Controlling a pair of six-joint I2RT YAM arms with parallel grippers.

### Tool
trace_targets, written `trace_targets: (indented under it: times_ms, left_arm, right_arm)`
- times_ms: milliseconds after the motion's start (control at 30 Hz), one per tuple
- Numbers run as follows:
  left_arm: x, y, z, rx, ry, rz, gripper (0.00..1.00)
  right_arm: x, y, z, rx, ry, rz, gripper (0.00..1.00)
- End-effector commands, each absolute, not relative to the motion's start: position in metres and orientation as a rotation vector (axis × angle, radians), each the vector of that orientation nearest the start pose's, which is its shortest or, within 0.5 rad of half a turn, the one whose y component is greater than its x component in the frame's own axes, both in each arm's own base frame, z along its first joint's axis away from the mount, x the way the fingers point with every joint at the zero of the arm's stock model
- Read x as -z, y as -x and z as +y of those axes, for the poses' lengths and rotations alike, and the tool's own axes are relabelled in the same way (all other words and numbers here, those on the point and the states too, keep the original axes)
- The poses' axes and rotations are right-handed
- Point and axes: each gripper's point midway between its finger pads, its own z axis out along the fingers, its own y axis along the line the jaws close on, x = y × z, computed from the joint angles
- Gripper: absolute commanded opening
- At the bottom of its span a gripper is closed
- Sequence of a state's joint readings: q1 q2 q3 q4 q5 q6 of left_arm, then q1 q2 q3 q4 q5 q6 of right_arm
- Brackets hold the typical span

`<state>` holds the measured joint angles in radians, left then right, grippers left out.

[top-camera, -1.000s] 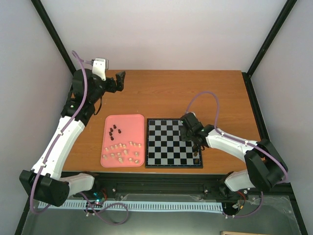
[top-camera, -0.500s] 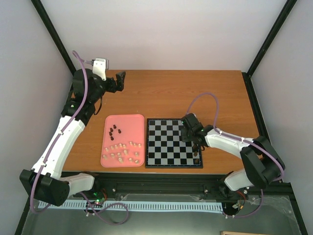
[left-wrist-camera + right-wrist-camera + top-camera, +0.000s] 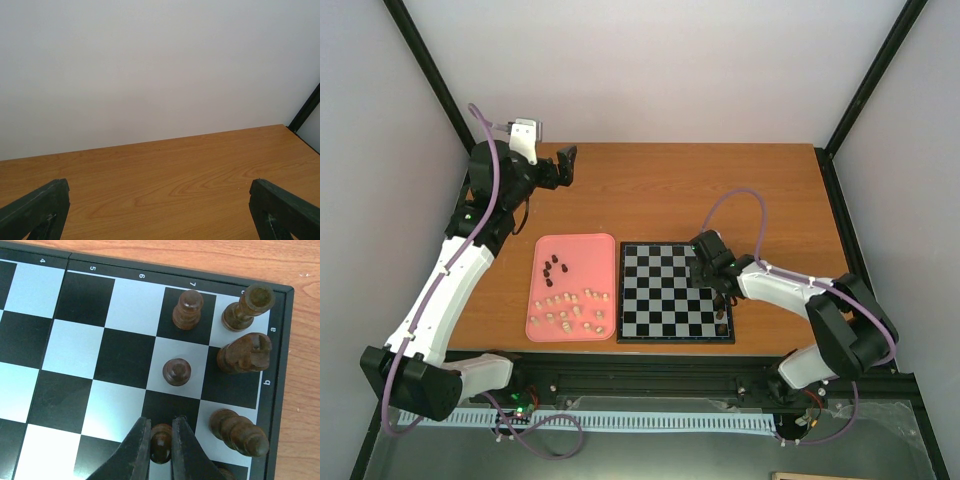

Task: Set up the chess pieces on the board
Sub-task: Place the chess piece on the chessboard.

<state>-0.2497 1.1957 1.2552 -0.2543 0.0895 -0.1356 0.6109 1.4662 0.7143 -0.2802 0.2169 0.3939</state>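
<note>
The board point(image 3: 660, 290) of black and pale checks lies in the middle of the table, next to a pink tray. My right gripper point(image 3: 161, 436) is shut on a dark brown pawn point(image 3: 161, 449) over the black square beside the board's right files. On nearby squares stand two dark pawns point(image 3: 176, 372) point(image 3: 188, 309), a rook point(image 3: 247, 306), a knight point(image 3: 244, 353) and a bishop point(image 3: 238, 431). In the top view my right gripper point(image 3: 719, 296) hangs over the board's right side. My left gripper point(image 3: 564, 165) stands open at the table's far left, nothing between its fingers point(image 3: 35, 209).
The pink tray point(image 3: 610, 245) left of the board holds a few dark pieces point(image 3: 553, 268) and several cream pieces point(image 3: 570, 312). A black frame post point(image 3: 306, 107) rises at the far right corner. Bare wood point(image 3: 170, 180) lies under the left gripper.
The right arm has shifted slightly over the board's right side, still shut on its pawn. The left arm has not moved.
</note>
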Motion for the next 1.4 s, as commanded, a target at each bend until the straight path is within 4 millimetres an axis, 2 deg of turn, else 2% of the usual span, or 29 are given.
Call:
trace_targets:
  times_ms: [0,633,1067,1367]
  left_arm:
    - [-0.398,-0.390,-0.116,0.358,-0.167,1.733,1.00]
    - [-0.397,-0.392,-0.117,0.361,-0.173,1.735,1.00]
    - [-0.398,-0.392,-0.118,0.362,-0.173,1.734,1.00]
    - [-0.399,-0.390,-0.118,0.368,-0.173,1.731,1.00]
  right_arm:
    - [-0.048,-0.306,0.162,-0.093,0.158,2.537,0.06]
    - [-0.042,-0.317,0.158,-0.019,0.139,2.532,0.07]
    - [-0.045,-0.313,0.155,-0.016,0.137,2.539,0.15]
    - [-0.051,-0.310,0.155,-0.033,0.138,2.531,0.17]
